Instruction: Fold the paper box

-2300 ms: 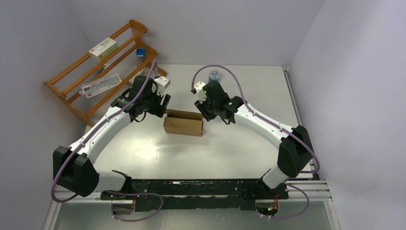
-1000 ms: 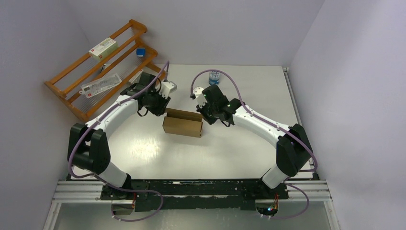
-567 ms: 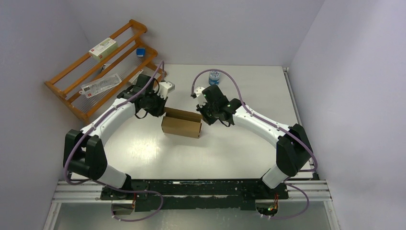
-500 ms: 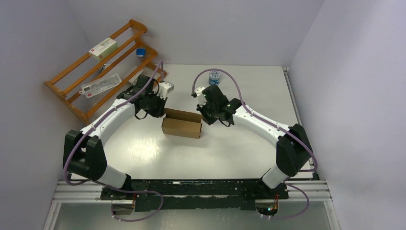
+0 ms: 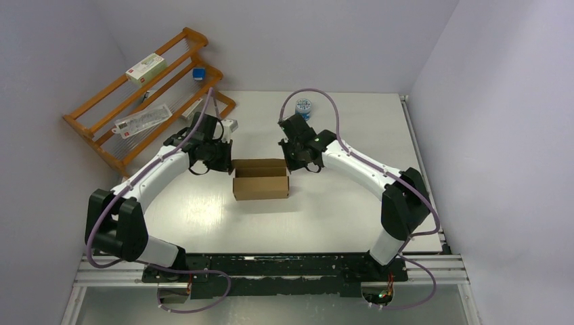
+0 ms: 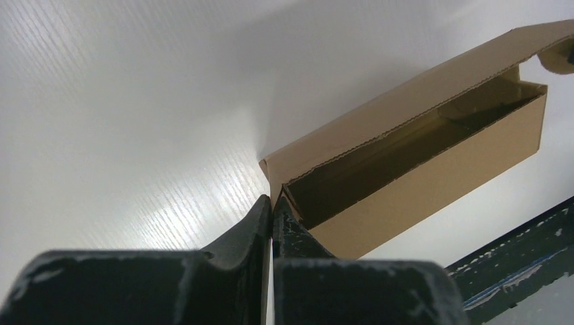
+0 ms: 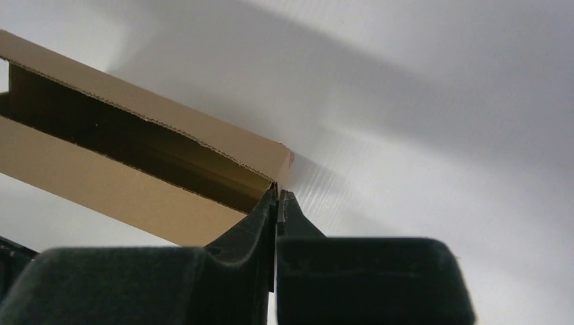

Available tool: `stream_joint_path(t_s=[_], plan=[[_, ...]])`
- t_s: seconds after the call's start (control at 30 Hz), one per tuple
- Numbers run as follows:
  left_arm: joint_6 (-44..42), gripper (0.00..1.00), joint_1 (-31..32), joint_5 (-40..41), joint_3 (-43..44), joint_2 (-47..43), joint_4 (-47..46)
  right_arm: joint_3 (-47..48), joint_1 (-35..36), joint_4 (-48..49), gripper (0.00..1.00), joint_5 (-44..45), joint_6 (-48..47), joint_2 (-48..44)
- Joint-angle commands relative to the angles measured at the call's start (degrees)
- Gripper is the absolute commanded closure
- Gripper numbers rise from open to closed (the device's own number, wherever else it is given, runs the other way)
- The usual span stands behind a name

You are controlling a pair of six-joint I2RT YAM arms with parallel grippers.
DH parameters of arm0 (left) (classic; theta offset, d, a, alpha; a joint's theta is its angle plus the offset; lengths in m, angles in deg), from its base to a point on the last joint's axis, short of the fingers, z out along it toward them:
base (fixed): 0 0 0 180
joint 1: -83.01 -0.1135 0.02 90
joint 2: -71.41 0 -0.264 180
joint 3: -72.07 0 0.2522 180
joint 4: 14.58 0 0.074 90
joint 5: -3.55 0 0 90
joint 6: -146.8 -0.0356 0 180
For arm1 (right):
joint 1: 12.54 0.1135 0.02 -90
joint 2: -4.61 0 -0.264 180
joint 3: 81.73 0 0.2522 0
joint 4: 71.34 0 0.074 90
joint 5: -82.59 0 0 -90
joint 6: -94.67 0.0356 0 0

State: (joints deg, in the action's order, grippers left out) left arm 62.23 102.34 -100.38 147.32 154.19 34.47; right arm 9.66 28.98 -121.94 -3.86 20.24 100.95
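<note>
The paper box (image 5: 261, 186) stands open-topped at the middle of the surface (image 5: 338, 210). The left pincer (image 5: 228, 164) is pinched tight on its left end wall, and the right pincer (image 5: 292, 164) on its right end wall.

the brown cardboard paper box (image 5: 261, 185) stands near the middle of the white worktop (image 5: 338, 217), its top open and its long sides roughly parallel to the near edge. the left gripper (image 5: 229, 162) meets the box at its far left corner and the right gripper (image 5: 292, 164) at its far right corner; their jaws are hidden from here. a blue-lidded jar (image 5: 303, 105) sits near the far edge. a wooden rack (image 5: 195, 36) by the far left corner carries a white carton (image 5: 145, 68), a clear packet (image 5: 142, 118) and a small blue item (image 5: 198, 73).
</note>
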Motion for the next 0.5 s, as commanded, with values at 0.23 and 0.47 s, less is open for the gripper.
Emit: stream_joint_path(t_s=[0.23,0.47], plan=[[6.69,0.93,0.53,0.66,-2.59,-3.61,-3.38,1.88,-0.03,-1.54,0.97,1.51,6.21,0.36],[6.20,0.95,0.53,1.12,-2.67,-2.63,-3.90,-1.69,-0.03,4.38,0.65,3.51,-0.73,-6.66]])
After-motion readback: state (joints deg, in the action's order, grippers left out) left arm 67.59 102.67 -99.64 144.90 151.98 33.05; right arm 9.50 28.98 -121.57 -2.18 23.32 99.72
